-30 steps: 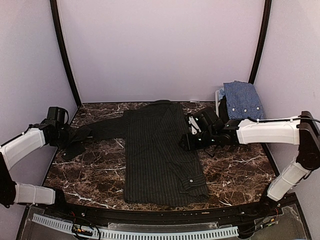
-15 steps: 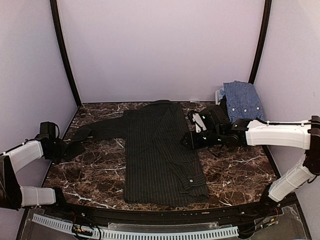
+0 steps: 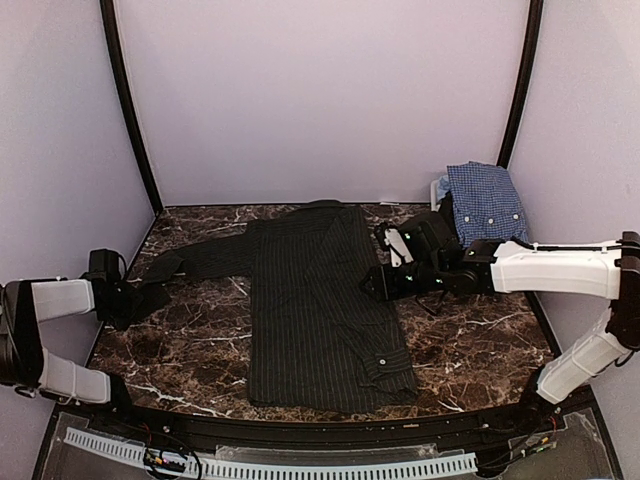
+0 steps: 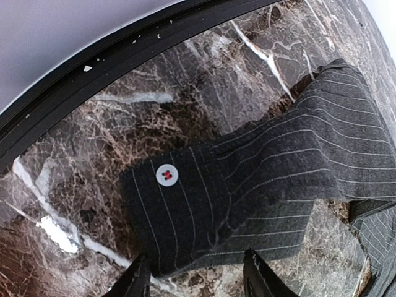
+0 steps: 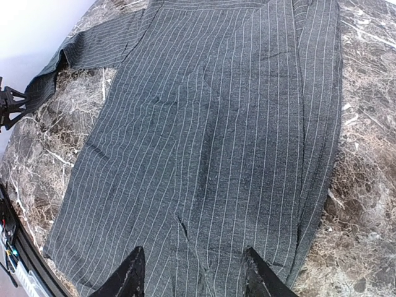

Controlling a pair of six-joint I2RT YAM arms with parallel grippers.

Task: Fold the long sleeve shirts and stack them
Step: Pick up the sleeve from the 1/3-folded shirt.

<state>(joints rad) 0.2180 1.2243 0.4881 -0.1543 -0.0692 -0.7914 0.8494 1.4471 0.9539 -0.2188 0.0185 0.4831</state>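
- Top view: the black shirt (image 3: 320,310) lies flat in the middle of the table (image 3: 470,340), collar toward the back wall, with one sleeve (image 3: 205,260) stretched out to the left.
- The checked shirt (image 3: 485,200) sits bunched in the back right corner on a white basket (image 3: 440,188), well apart from the black one.
- The left arm (image 3: 60,298) lies low along the left edge, forearm nearly level. The left gripper (image 3: 135,300) is at the end of that sleeve.
- The right arm (image 3: 550,268) reaches in from the right, forearm level. The right gripper (image 3: 372,285) hangs at the right edge of the black shirt.
- Left wrist view: the left gripper (image 4: 197,263) has its jaws apart. The cuff (image 4: 185,204) with its white button (image 4: 166,174) lies flat on the marble, its near edge between the fingertips (image 4: 141,275), and the jaws are not closed on it.
- Right wrist view: the right gripper (image 5: 193,253) looks down on the striped body of the black shirt (image 5: 210,136). Its jaws are spread and hold nothing, and the tips do not touch the cloth.
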